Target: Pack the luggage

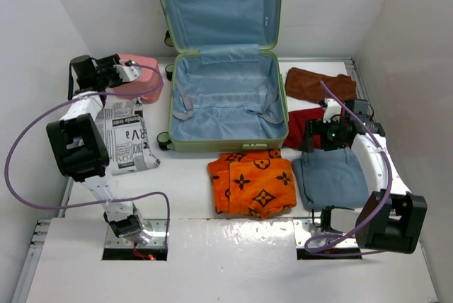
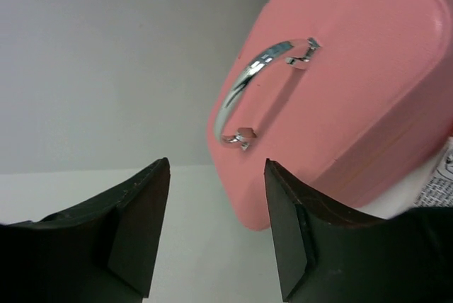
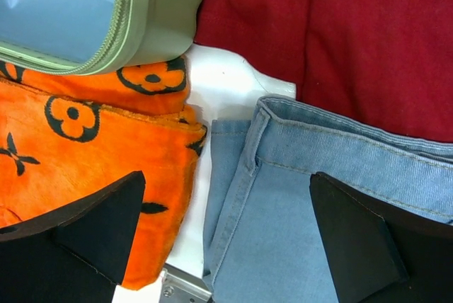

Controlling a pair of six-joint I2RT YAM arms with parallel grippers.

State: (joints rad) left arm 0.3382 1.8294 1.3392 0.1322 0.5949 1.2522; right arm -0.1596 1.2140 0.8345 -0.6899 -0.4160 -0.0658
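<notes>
Luggage (image 1: 221, 146) lid up, just left of right pincer (image 1: 310, 136)

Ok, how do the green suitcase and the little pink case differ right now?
The green suitcase is far bigger than the pink case. The suitcase lies open, blue lining showing; the pink case is shut. The suitcase sits in the middle, the pink case at the far left. Both have rounded corners.
</notes>
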